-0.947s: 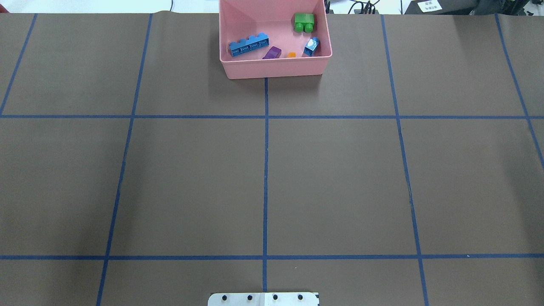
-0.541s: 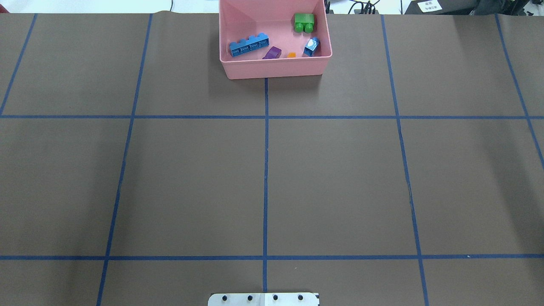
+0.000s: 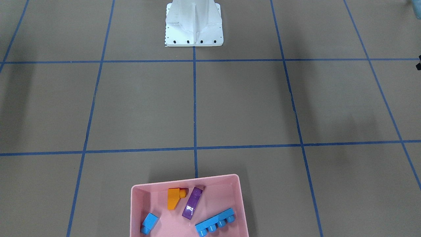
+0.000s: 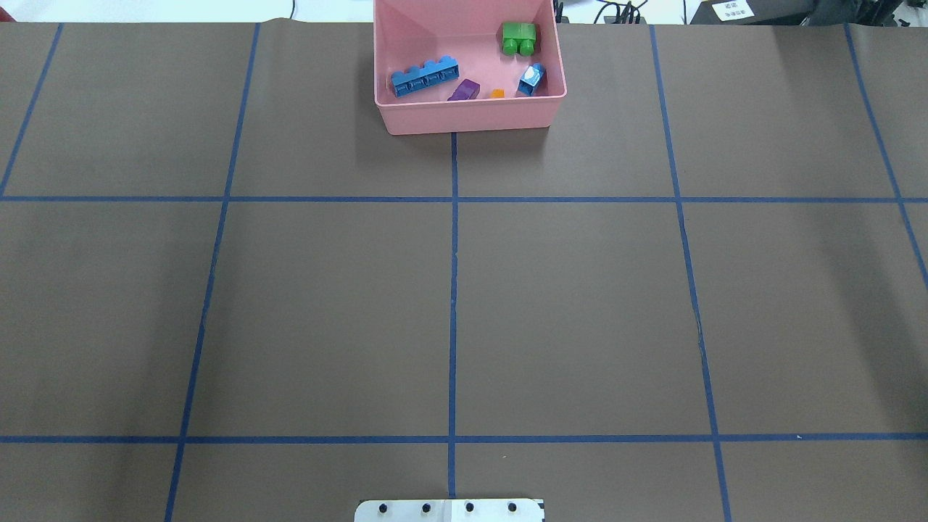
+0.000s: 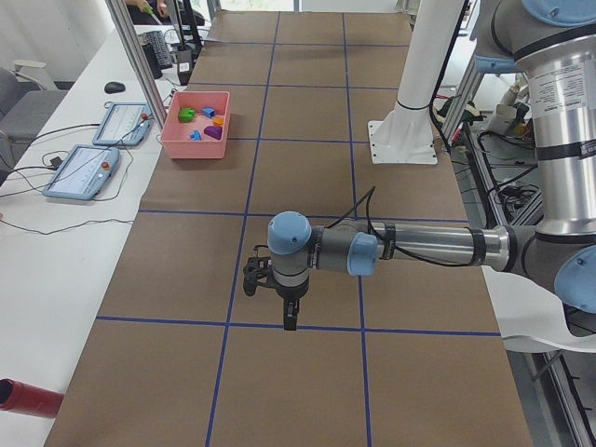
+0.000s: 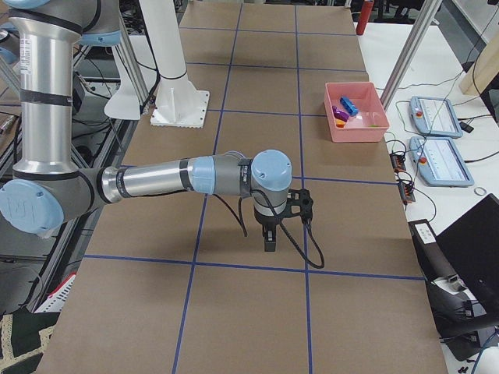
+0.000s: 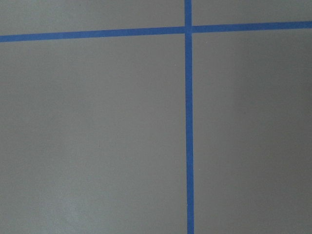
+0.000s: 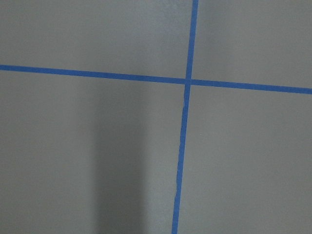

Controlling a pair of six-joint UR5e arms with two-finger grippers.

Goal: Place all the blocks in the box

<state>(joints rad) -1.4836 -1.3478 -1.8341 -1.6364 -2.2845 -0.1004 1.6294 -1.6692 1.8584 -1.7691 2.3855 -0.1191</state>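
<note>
1. Box point(image 4: 470, 116): pink, at the far table edge, on the centre tape line.
2. Contents, all lying on its floor: long blue bar point(image 4: 425, 76), purple block point(image 4: 465, 90), orange block point(image 4: 497, 93), small blue cube point(image 4: 531, 80), green block point(image 4: 519, 38).
3. The overhead view half hides the orange block behind the near wall. The front view shows it whole but crops out the green block.
4. Left gripper point(image 5: 291, 323) and right gripper point(image 6: 270, 245): seen in the side views only, pointing down over bare paper, well apart from the box. Whether the fingers are apart or together cannot be told.
5. Surroundings: white robot base point(image 3: 194, 26); two control pendants point(image 6: 437, 117) past the box.
</note>
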